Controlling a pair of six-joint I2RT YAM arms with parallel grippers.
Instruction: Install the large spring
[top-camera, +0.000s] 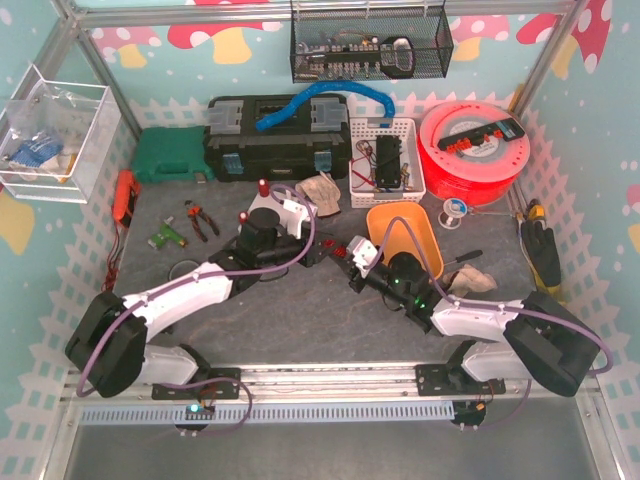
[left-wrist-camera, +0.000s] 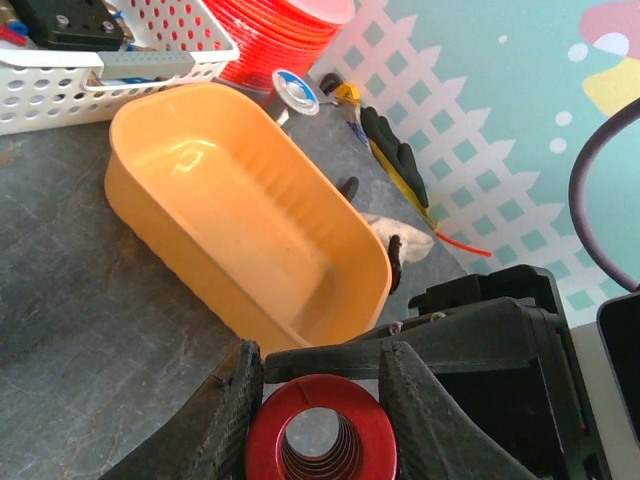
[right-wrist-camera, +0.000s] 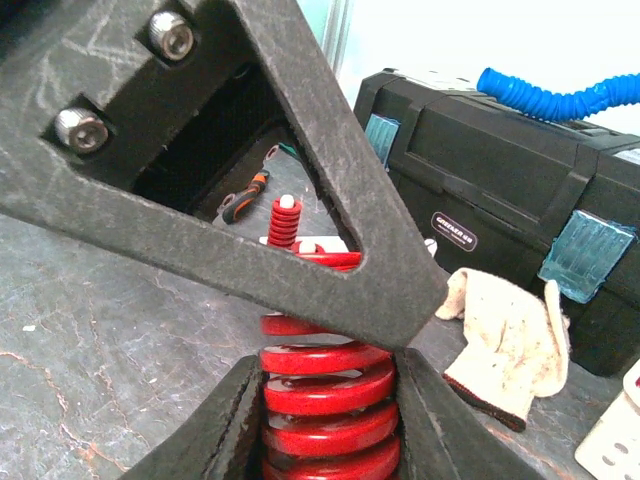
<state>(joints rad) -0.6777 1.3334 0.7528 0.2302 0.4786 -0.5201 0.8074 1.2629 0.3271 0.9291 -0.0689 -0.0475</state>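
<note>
The large spring (right-wrist-camera: 325, 385) is pinched by both the left hand (left-wrist-camera: 322, 405) and the right hand (right-wrist-camera: 328, 425), over the middle of the bench (top-camera: 300, 320). A handover seems to be in hand. Next, one grip must be released without the spring being dropped.

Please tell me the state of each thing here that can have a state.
Left gripper: shut on large spring.
Right gripper: shut on large spring.
Orange tub: upright, empty.
Black toolbox: lid closed.
Small spring: standing upright on a peg of the white base.
</note>
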